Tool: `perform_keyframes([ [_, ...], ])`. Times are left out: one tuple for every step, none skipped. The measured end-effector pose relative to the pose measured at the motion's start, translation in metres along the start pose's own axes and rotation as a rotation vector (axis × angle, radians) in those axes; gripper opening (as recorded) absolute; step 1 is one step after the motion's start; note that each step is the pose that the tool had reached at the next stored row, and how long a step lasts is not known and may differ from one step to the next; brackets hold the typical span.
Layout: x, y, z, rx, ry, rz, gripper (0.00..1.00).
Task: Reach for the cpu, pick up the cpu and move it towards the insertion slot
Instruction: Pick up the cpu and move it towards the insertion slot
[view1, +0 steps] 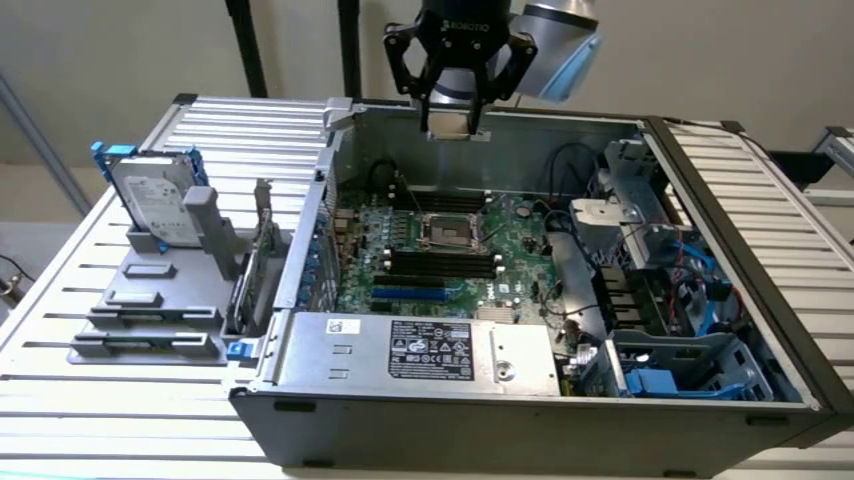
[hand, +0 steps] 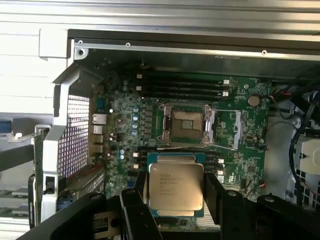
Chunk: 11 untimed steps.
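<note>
Exterior view, left to right. At left, an upright silver hard drive (view1: 150, 196) in a blue bracket stands on a grey fixture (view1: 150, 318) on the slatted tabletop (view1: 80, 260). At centre lies the open computer case (view1: 534, 420), its green motherboard (view1: 514, 225) exposed. The insertion slot (view1: 450, 231), a square socket with a shiny frame and dark centre, sits at mid-frame, with long black memory slots (view1: 434, 264) just below it. The gripper (view1: 454, 130) hangs at top centre, above the case's rear wall. Wrist view: the jaws are closed on the cpu (hand: 176, 186), its silvery top showing at lower centre, well apart from the insertion slot (hand: 186, 123).
</note>
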<state>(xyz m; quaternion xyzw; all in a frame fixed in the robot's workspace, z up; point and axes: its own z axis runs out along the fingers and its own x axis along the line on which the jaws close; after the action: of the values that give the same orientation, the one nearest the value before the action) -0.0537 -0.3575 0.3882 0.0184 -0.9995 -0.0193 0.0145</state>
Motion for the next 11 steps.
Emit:
perform_keyframes([
  [-0.002,0.0031,0.0009,0.0,0.0,0.0,0.55],
  [-0.004,0.0059,0.0017,-0.0001,-0.0001,0.0,0.55],
  [-0.005,0.008,0.0023,0.0001,0.0001,0.0,0.55],
  [-0.007,0.0099,0.003,0.0,0.0,0.0,0.55],
  [-0.008,0.0113,0.0036,0.0,0.0,0.0,0.55],
  [-0.01,0.0123,0.0041,0.0001,0.0,0.001,0.55],
  [-0.011,0.0128,0.0046,-0.0001,-0.0002,0.002,0.55],
  [-0.012,0.013,0.005,-0.0001,-0.0001,0.005,0.55],
  [-0.012,0.0131,0.0056,-0.0005,-0.0005,0.008,0.55],
  [-0.013,0.0131,0.006,-0.0006,-0.0006,0.014,0.55],
  [-0.013,0.0131,0.0065,-0.0008,-0.0008,0.021,0.55],
])
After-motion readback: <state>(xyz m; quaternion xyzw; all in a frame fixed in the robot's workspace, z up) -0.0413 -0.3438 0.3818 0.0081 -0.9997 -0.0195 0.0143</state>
